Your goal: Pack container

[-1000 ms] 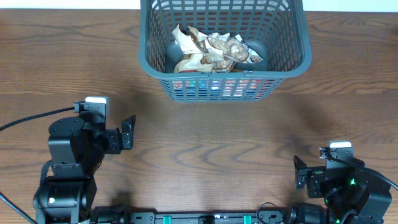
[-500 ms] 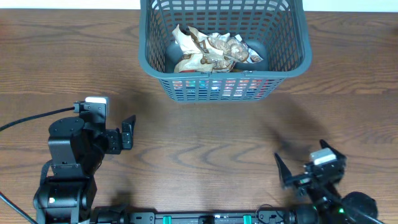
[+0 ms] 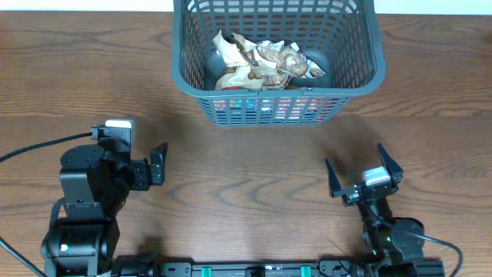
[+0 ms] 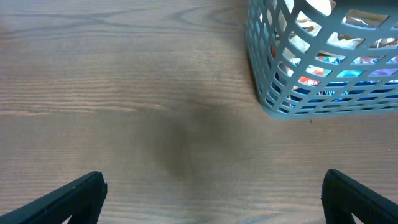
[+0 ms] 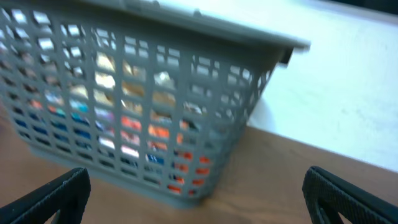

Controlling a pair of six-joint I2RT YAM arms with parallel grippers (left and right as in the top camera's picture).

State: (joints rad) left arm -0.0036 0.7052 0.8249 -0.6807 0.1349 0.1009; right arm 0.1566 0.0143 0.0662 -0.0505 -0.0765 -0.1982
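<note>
The container [image 3: 369, 58] is a large dark grey lattice basket at the back middle of the table. It holds crumpled snack packets [image 3: 265, 63], and colourful packets show through its slots. It also shows in the left wrist view [image 4: 273, 93] and, blurred, in the right wrist view [image 5: 205, 81]. My left gripper [image 3: 157, 163] is open and empty at the front left, well short of the basket. My right gripper [image 3: 361, 173] is open and empty at the front right, its fingers pointing toward the basket.
A wooden table [image 3: 254, 161] lies between the grippers and the basket. A black cable [image 3: 38, 146] runs off to the left of the left arm. A white wall [image 5: 348, 87] shows behind the basket in the right wrist view.
My right arm has swung forward and to the left from the front right corner, its open fingers now pointing toward the basket. The left arm and the basket have not moved.
</note>
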